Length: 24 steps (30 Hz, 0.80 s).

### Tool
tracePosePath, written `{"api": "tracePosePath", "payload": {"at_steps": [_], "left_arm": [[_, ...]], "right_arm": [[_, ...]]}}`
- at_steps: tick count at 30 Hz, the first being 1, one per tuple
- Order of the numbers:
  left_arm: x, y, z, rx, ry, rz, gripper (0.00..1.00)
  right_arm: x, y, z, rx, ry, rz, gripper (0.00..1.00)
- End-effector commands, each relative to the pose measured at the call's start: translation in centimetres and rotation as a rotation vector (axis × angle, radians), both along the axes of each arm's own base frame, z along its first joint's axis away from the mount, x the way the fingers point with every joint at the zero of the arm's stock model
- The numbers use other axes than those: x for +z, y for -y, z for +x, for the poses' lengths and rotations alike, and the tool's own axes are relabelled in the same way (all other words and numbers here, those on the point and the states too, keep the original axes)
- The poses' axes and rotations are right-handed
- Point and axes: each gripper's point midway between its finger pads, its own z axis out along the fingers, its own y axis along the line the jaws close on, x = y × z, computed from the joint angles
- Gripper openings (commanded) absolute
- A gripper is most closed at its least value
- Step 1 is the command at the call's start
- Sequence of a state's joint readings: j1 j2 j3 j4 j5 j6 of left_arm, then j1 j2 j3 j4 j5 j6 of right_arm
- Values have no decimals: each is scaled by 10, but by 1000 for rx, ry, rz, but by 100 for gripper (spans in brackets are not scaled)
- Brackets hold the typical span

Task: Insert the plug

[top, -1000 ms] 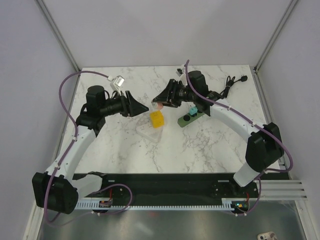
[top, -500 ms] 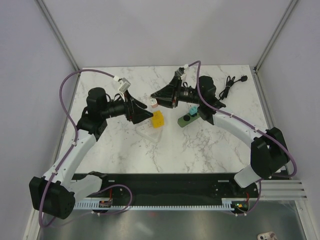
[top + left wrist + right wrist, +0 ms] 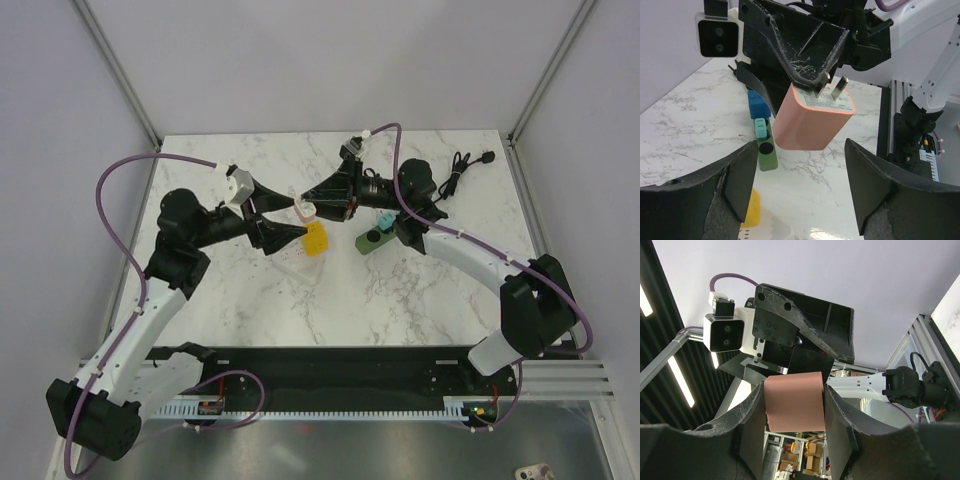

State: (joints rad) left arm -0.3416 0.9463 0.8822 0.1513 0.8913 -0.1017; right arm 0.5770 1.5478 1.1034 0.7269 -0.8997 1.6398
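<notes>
The plug (image 3: pixel 812 117) is a pink adapter block with two metal prongs; it hangs in the air above the table. My right gripper (image 3: pixel 794 405) is shut on its sides, a plain face toward that wrist. In the top view the plug (image 3: pixel 309 210) sits at the right gripper (image 3: pixel 316 203) tip. My left gripper (image 3: pixel 800 185) faces it, open, its fingers just short of the block and apart from it. The green power strip (image 3: pixel 378 235) with a teal and a blue block on it lies on the marble table (image 3: pixel 400 290), below and beyond the plug in the left wrist view (image 3: pixel 765 150).
A yellow block (image 3: pixel 315 238) lies on a white power strip (image 3: pixel 298 264) under the two grippers. A coiled black cable (image 3: pixel 459 168) rests at the back right. Grey walls and metal posts close in the table.
My left gripper's jaws have opened wider and its wrist has lifted. The right gripper has risen a little and shifted left with the plug in it.
</notes>
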Motion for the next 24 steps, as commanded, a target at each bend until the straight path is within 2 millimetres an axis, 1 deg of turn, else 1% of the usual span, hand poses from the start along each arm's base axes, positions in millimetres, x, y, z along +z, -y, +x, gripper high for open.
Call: {"api": "tracePosePath", "payload": {"at_steps": [1,3,4,5,8,10,11,13,14,16,17,18,19,21,22,23,24], "left_arm": [[12,1,6,23,108,-6,76],[13,5,0,-9,120,-4,75],[10,7,-1,-17,123,0,74],[9,10,-4,-25,126,2,74],[5,10,-3,-12,132,8,73],[6,9,-4,0,144,6,70],[7,8,-4,7,146,5,67],[7,6,-3,23,166,18,51],[8,5,-4,23,172,21,41],[8,3,-5,29,173,24,23],[7,4,-6,25,172,26,19],[7,4,-8,18,168,26,15],[7,4,-9,15,165,26,3],[6,4,-11,11,154,23,2],[6,4,-12,9,148,21,2],[6,3,-11,13,139,19,2],[6,3,-11,19,133,18,2]], "right_arm": [[10,-1,-13,34,30,40,0],[6,-6,-17,51,18,37,0],[1,-9,-17,57,5,36,0],[4,-11,-21,68,16,55,0],[2,-17,-24,86,5,65,0],[-2,-19,-22,81,-12,67,0],[2,-19,-24,83,4,87,0],[1,-20,-24,86,-13,96,0],[1,-19,-22,82,-12,98,0],[-3,-20,-22,75,-18,94,7],[-5,-20,-21,67,-17,91,10],[-7,-20,-21,69,-18,86,18],[-8,-20,-21,70,-17,83,25],[-11,-21,-22,72,-8,73,38],[-10,-21,-22,73,1,71,40],[-14,-22,-21,68,8,50,42],[-11,-23,-20,65,22,43,49]]}}
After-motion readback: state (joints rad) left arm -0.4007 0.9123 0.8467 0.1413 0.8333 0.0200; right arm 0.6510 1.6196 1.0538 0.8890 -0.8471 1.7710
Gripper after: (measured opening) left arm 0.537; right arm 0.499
